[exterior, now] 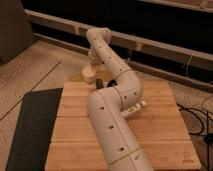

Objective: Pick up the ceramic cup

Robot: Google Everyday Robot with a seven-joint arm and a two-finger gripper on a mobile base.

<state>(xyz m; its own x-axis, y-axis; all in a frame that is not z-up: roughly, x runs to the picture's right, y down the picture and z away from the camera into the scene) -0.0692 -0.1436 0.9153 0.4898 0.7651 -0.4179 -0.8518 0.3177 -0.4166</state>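
The ceramic cup [88, 75] is a small cream-white round cup at the far edge of the wooden table [160, 125], left of centre. My arm runs up the middle of the view, bends at the elbow and folds back down over the far edge. My gripper [93, 68] hangs at the end of the wrist, right at the cup's top. The wrist hides how the gripper meets the cup. The cup hangs in my gripper above the table.
A small dark object [100, 82] sits just right of the cup on the table. A white tube-like thing [136, 107] pokes out under my elbow. A black mat [35, 125] lies left of the table. Cables [197, 117] trail on the floor at right.
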